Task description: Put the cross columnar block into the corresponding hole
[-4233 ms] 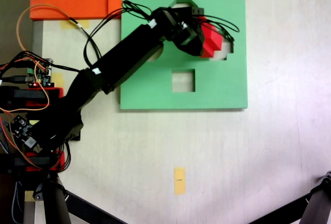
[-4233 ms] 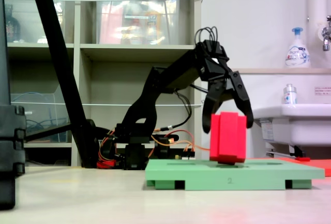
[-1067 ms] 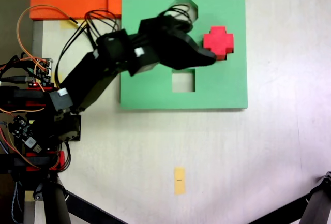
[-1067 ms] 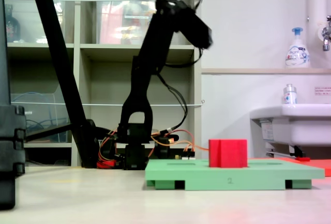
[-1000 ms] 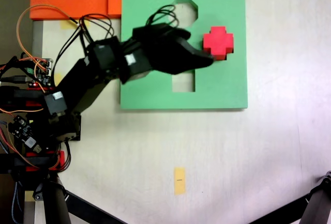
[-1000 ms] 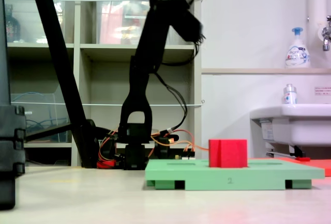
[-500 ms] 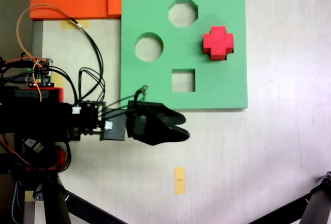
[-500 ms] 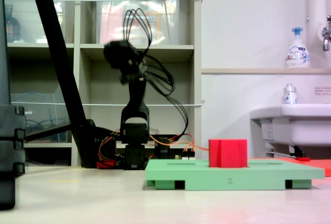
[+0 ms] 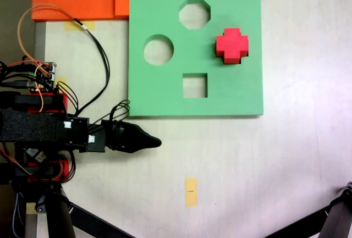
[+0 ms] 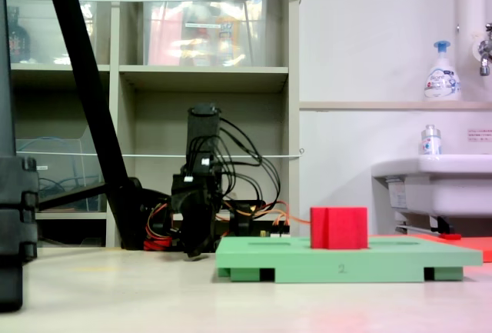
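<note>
Black plastic, the gripper [image 9: 157, 140] lay low over the bare table, folded in toward the arm's base, holding nothing. Its jaws came to one point from above and overlapped from the side, so whether they were pressed together or slightly parted could not be told.

Just beyond the gripper's tip, in a fixed view from above, ran the near edge of the green foam board [image 9: 247, 92]. Next past that edge was the square cutout [image 9: 194, 85], then the round one [image 9: 158, 50], and farthest the octagonal one [image 9: 194, 13]. Well apart from the gripper, off to the far right of it in that view, the cross columnar block [image 9: 231, 45] sat in the corresponding hole [image 9: 244, 51], a sliver of which showed along the block's lower right.

The insertion looked done and the arm parked; I judged no further move was needed beyond resting.

The top-down view gave the plus shape and the cutouts' layout. The low side view added what that one could not: the block [image 10: 339, 228] stood upright, rising partly above the board's top [image 10: 400, 260].
</note>
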Tool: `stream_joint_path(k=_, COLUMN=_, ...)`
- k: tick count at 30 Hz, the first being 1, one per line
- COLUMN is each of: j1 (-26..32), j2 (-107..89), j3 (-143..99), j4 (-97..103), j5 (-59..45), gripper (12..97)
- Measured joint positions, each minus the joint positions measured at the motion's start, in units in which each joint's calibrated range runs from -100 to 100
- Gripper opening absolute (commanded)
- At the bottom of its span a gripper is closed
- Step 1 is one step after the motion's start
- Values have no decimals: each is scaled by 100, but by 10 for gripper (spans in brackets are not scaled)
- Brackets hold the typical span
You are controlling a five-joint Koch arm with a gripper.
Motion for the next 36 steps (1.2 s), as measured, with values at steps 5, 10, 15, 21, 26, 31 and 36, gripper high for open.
stream_joint_path(k=5, j1=20, j2=-27, j3=10, j4=-754, j5=-93, gripper=479)
stream_joint_path(k=10, j1=15, j2=-27, j3=10, j4=-754, j5=-88, gripper=493)
stream_joint_path(k=15, j1=15, j2=-27, j3=10, j4=-754, j5=-93, gripper=493)
stream_joint_path(k=21, j1=15, j2=-27, j3=10, j4=-754, j5=-93, gripper=493)
stream_joint_path(k=26, j1=15, j2=-27, j3=10, j4=-754, j5=-93, gripper=493)
stream_joint_path(k=31, j1=20, j2=-27, j3=10, j4=-764, j5=-93, gripper=493)
stream_joint_path(k=36, j1=20, j2=-27, j3=10, j4=-764, j5=-93, gripper=493)
